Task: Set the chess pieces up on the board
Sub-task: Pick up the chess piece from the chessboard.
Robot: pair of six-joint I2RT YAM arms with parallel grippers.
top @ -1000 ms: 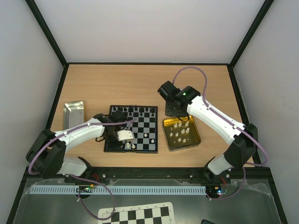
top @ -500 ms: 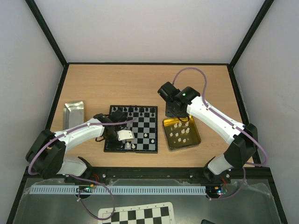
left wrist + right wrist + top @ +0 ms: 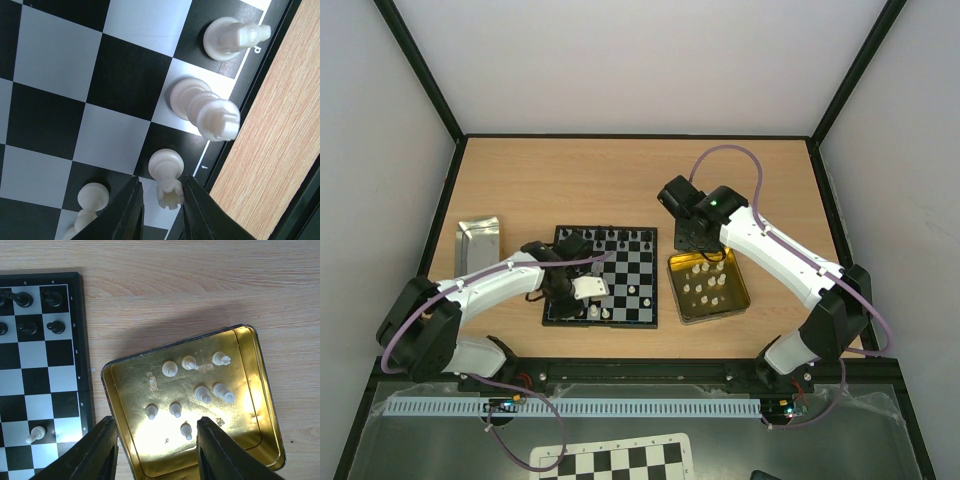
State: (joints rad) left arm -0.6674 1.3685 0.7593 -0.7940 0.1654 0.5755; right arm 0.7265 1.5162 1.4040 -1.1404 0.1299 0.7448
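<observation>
The board (image 3: 630, 264) lies mid-table, with black chess pieces (image 3: 610, 238) along its far rows and a few white ones (image 3: 602, 312) near its front edge. My left gripper (image 3: 582, 300) hovers over the front left corner. In the left wrist view its fingers (image 3: 162, 200) stand slightly open around an upright white rook (image 3: 170, 194) on an edge square. The right finger touches the rook and a gap shows on the left. My right gripper (image 3: 157, 450) hangs open above the gold tin (image 3: 250, 430), which holds several white pieces (image 3: 202, 394).
A silver tray (image 3: 478, 240) sits at the far left of the table. A printed checkered sheet (image 3: 615, 460) lies below the arm bases. Black frame walls enclose the table. More white pieces (image 3: 202, 107) stand along the board edge beside the rook.
The left jaws have eased apart a little around the rook and the left wrist has shifted very slightly. The right arm has not moved.
</observation>
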